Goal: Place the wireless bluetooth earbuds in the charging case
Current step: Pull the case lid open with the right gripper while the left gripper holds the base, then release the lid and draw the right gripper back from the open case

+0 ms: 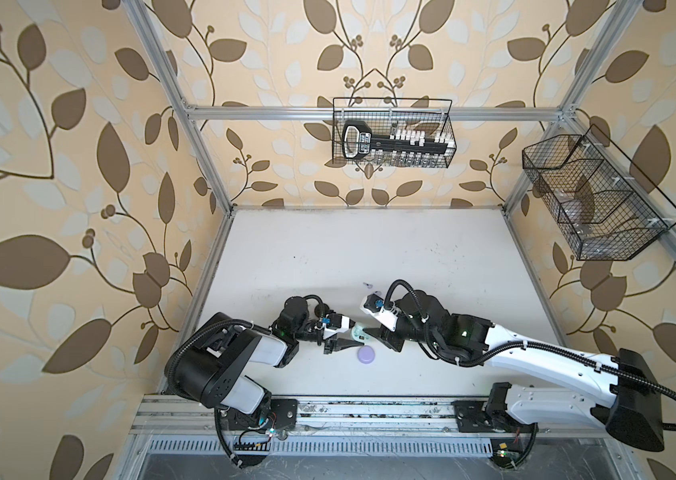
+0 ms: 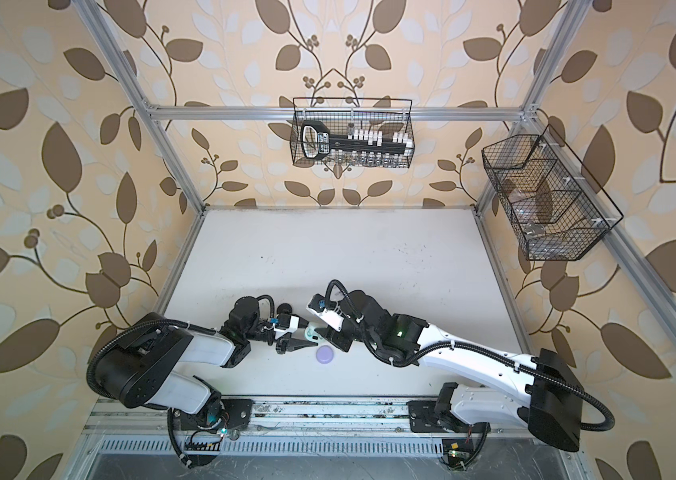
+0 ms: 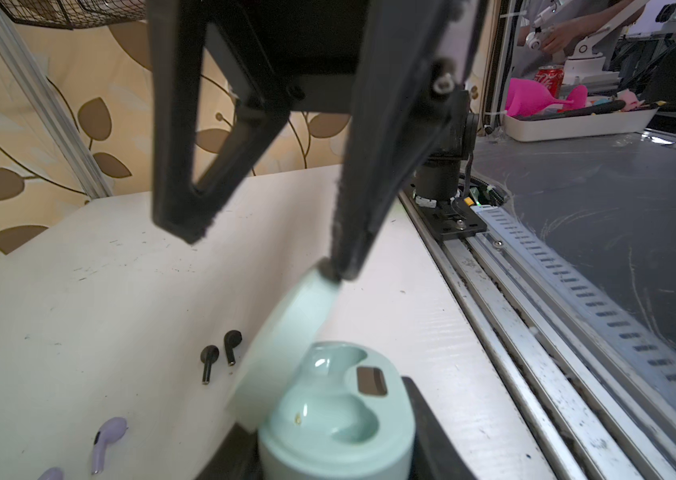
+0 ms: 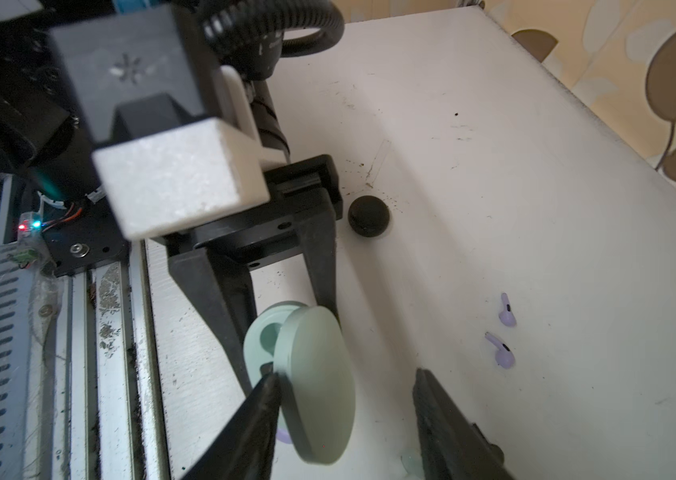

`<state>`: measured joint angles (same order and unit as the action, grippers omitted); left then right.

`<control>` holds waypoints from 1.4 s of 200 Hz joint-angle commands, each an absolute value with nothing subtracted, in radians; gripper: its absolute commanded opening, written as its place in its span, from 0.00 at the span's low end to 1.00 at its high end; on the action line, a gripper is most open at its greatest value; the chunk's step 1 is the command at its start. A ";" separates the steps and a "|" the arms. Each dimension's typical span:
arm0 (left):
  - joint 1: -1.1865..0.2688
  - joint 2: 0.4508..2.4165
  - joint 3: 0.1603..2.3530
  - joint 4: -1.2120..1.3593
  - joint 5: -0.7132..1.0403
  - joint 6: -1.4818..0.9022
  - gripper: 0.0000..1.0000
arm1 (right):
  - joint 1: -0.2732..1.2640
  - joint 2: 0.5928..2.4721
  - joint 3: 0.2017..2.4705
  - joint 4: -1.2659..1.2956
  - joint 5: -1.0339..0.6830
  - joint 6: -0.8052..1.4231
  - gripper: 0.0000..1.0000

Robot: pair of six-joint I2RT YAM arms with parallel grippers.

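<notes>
The worktop (image 1: 369, 249) is a white board, scuffed and dotted with small dark marks, with a metal rail (image 1: 369, 409) along its near edge. On it lie a round lilac case (image 1: 366, 355), closed, a small round black case (image 4: 368, 216), two black earbuds (image 3: 220, 357) side by side and two lilac earbuds (image 4: 504, 332) near each other. A pale mint earbud (image 4: 411, 459) shows only partly in the right wrist view, and the open mint case (image 3: 336, 415) is held above the board in my left gripper.

Mint case (image 3: 336, 432), lilac case (image 1: 366, 355), blk buds (image 3: 220, 357), leaf-print wall (image 1: 37, 208).
</notes>
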<state>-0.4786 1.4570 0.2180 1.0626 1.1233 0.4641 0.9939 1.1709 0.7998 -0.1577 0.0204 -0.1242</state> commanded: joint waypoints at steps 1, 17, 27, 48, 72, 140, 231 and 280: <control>-0.492 1.373 0.256 0.931 1.195 0.577 0.00 | 0.979 1.165 0.779 -0.117 0.083 -0.117 0.53; -0.498 1.344 0.264 0.852 1.195 0.622 0.00 | 0.979 1.172 0.782 -0.115 0.084 -0.114 0.53; -0.500 1.332 0.270 0.816 1.195 0.641 0.00 | 0.979 1.182 0.787 -0.115 0.083 -0.112 0.53; -0.504 1.313 0.276 0.773 1.195 0.661 0.00 | 0.979 1.188 0.788 -0.114 0.093 -0.108 0.53; -0.507 1.305 0.278 0.756 1.180 0.667 0.00 | 0.978 1.190 0.790 -0.114 0.116 -0.099 0.53; -0.512 1.288 0.288 0.834 1.010 0.475 0.00 | 0.930 1.143 0.798 -0.116 0.210 0.001 0.59; -0.512 1.106 0.329 0.830 0.639 -0.077 0.00 | 1.056 0.959 0.747 -0.087 0.289 0.161 0.67; -0.512 1.122 0.417 0.769 0.808 -0.217 0.00 | 1.067 0.985 0.705 0.064 0.222 0.061 0.65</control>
<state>-0.5049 1.1217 0.3534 0.7639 0.7189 -0.1310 1.0550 0.9539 0.6777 -0.0181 0.2466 0.1120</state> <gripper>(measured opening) 0.415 0.658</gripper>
